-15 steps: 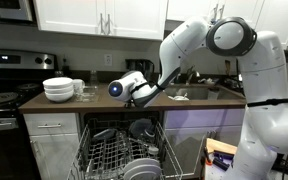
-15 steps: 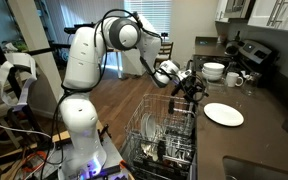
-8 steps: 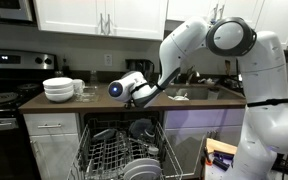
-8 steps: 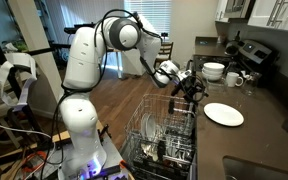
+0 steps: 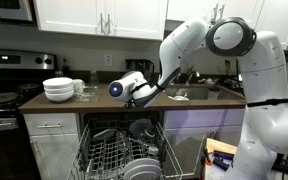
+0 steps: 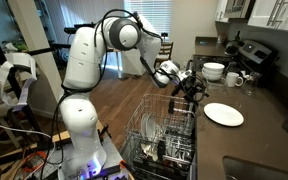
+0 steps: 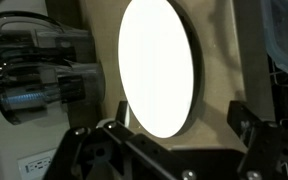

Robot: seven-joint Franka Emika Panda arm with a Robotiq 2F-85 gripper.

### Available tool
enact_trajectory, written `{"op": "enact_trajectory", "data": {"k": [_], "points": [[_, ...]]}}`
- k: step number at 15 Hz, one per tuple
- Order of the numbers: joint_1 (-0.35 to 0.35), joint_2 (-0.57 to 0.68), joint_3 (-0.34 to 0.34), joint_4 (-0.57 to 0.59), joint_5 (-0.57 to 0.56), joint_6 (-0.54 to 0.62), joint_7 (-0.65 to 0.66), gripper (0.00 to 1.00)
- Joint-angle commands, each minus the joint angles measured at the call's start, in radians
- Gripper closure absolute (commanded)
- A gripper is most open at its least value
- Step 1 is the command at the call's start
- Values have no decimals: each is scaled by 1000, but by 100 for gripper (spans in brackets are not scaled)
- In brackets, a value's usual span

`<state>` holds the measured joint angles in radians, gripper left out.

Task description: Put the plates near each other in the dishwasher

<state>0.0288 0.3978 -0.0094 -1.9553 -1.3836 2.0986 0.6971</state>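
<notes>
A: Item?
B: Plate [image 6: 224, 114]: white, glossy, stiff, likely slippery and breakable. Lies flat on tabletop [image 6: 269, 125], four o'clock from end effector [image 6: 190, 86].
A: Hold?
B: Rim, probably. End effector spread, empty. Dishwasher [image 6: 169, 135] eight o'clock from plate.

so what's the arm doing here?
The arm's tool hovers open over the edge of the dark counter, above the open dishwasher with grey wire racks, holding nothing. A round flat white plate lies on the counter, not yet picked up; the wrist view looks at it between the spread fingers. The stack of deep white bowls sits further along.
</notes>
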Motion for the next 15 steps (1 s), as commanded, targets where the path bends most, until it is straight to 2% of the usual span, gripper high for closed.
{"op": "enact_trajectory", "data": {"k": [1, 10, 11, 13, 14, 15], "points": [[-4, 6, -6, 11, -19, -16, 17, 0], [-24, 27, -31, 34, -50, 42, 23, 0], [-26, 30, -33, 37, -55, 45, 23, 11], [-29, 38, -37, 45, -74, 46, 26, 17], [-30, 45, -38, 50, -84, 46, 28, 18], [-31, 51, -39, 55, -87, 46, 27, 13]]}}
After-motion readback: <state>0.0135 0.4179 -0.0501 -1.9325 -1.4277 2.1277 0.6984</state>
